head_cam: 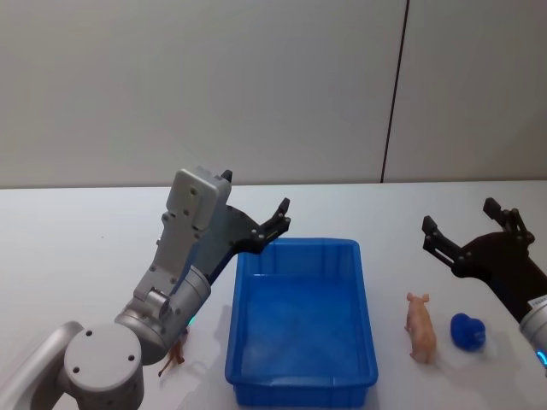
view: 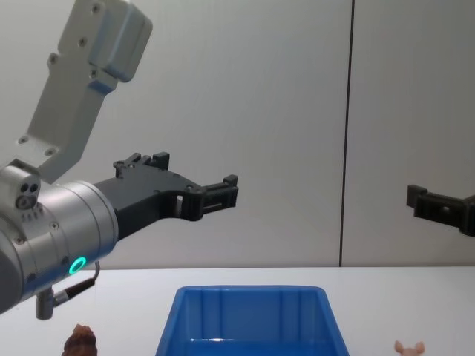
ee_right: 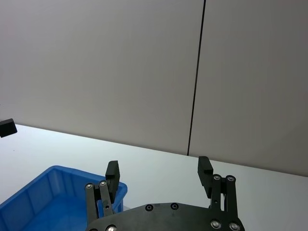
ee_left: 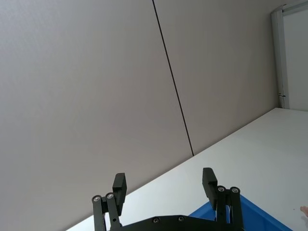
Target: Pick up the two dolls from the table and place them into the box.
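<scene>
Nothing grasped yet: my left pincer [head_cam: 256, 192] and right pincer [head_cam: 459, 215] hover spread and empty, so next I'd drop onto the dark reddish-brown lumpy doll [head_cam: 173, 359] at eight o'clock of the bright blue plastic bin [head_cam: 301, 246] — and the pale pink doll [head_cam: 420, 326] at three.

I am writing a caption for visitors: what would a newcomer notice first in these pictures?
First the bright blue box, empty, in the middle of the white table. Then the two open claws held above the table: the left claw near the box's far left corner, the right claw off to its right. Two tiny dolls sit outside the box, the pink doll on its right, the brown doll on its left.
</scene>
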`<move>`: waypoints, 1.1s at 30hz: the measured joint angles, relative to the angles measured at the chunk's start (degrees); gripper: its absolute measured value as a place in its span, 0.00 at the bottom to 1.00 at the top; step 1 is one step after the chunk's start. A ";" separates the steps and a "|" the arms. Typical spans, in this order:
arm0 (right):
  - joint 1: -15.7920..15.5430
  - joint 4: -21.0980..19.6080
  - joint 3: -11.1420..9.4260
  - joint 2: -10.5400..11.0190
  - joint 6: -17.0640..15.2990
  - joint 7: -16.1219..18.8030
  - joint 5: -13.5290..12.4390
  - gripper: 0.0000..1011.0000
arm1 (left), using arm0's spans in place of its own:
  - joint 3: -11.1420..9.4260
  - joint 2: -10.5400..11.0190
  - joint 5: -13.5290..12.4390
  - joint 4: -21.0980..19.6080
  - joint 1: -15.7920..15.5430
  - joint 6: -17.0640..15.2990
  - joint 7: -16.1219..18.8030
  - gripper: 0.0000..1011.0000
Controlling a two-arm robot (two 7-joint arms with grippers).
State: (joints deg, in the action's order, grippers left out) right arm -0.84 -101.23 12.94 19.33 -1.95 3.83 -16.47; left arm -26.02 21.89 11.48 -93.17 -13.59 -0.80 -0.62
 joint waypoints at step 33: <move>-12.28 -6.35 -2.26 6.44 -7.03 -9.32 0.82 0.99 | 0.00 0.00 0.00 0.00 0.00 0.00 0.00 0.99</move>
State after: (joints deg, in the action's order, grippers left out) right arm -13.12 -107.58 10.68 25.77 -8.97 -5.49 -15.65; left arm -26.03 21.89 11.48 -93.18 -13.59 -0.80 -0.62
